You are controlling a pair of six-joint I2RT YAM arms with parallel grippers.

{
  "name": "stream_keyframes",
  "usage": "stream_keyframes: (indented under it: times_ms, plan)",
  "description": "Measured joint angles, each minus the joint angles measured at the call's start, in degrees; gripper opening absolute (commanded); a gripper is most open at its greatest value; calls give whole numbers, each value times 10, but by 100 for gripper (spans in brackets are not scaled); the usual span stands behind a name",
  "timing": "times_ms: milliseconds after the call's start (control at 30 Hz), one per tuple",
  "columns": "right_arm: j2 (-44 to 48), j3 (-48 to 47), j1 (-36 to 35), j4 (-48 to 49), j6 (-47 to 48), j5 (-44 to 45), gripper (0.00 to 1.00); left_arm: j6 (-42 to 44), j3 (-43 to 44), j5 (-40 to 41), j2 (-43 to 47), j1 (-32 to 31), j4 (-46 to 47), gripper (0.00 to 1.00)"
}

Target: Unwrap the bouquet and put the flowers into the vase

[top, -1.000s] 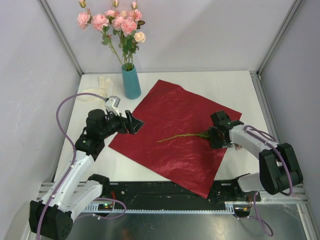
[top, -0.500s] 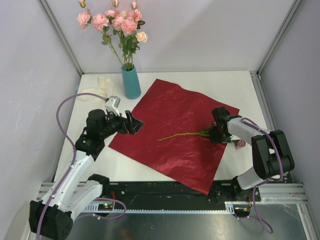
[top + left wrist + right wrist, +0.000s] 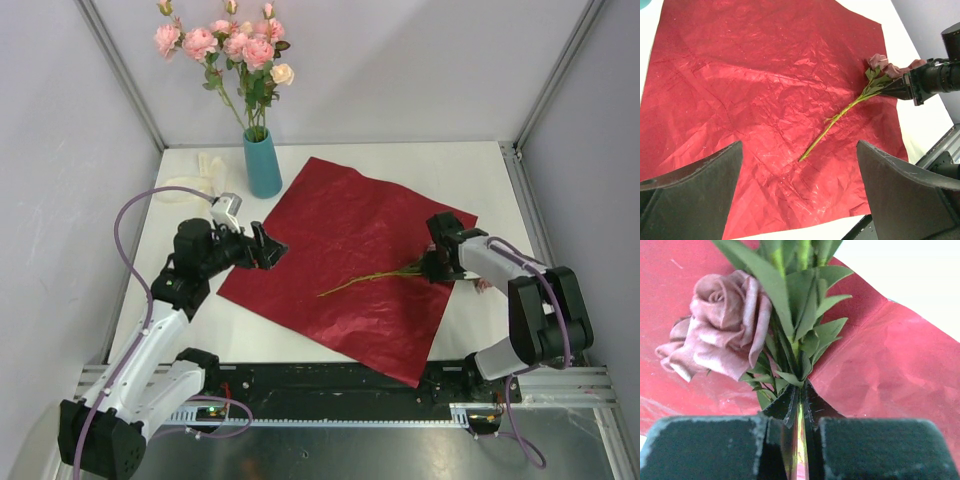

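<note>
Several mauve green-stemmed roses [image 3: 725, 332] on crinkly red sheet [image 3: 340, 220], right gripper [image 3: 432, 266] pinching their stems for lifting; left gripper [image 3: 270, 247] gaping, idle.

Dark red wrapping sheet [image 3: 340, 250] spread flat mid-table, several mauve-bloomed rose stems [image 3: 365, 277] lying across its right half; teal vase [image 3: 262, 163] upright far left, holding pink roses [image 3: 235, 45].

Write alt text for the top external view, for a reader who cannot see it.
The right end effector is shut on a bunch of roses lying across a flat dark red wrapping sheet on a white table. The left end effector is open near the sheet's left edge. At the back, a teal vase holds pink roses.
</note>
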State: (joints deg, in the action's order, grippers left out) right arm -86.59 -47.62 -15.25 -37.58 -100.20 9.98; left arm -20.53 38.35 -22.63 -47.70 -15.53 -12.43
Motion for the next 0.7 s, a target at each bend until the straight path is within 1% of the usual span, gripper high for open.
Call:
stream_keyframes:
  times_ms: [167,300,467,600,700]
  plan:
    - [29,-1,0,-7,11,7,0,-3,0,-2,-16,0,-3,99]
    - [62,-1,-3,-9,31,21,0,-4,5,-18,-37,0,-7,93]
    - [126,-3,-22,9,84,51,0,-5,38,-66,-71,-1,-10,87]
    - [184,-4,-56,71,189,65,0,-7,79,-111,-108,-12,-10,84]
    - [216,-5,-79,143,287,43,0,-10,97,-133,-124,-31,-11,84]
